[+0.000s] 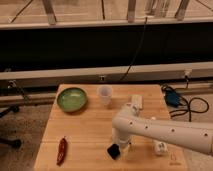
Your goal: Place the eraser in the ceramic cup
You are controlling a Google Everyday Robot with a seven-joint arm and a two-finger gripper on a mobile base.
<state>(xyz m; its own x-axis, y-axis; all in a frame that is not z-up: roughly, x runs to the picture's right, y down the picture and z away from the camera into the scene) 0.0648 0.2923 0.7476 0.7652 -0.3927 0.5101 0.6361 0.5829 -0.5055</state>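
One bowl (pixel 71 98), one cup (pixel 104 94) and one pepper (pixel 62 149) sit on the tabletop (pixel 85 130); the arm (pixel 160 131) bends down, its gripper (pixel 120 148) near the front edge, jaws open by one eraser (pixel 114 151).

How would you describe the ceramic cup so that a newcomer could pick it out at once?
On the wooden table, look along the far edge: the ceramic cup stands just right of the green bowl, well beyond the gripper near the front edge. It is pale, tapered and handleless, narrower than the bowl.

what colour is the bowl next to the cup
Green, in the camera view: the round green bowl, far from the gripper beside the flat black eraser.
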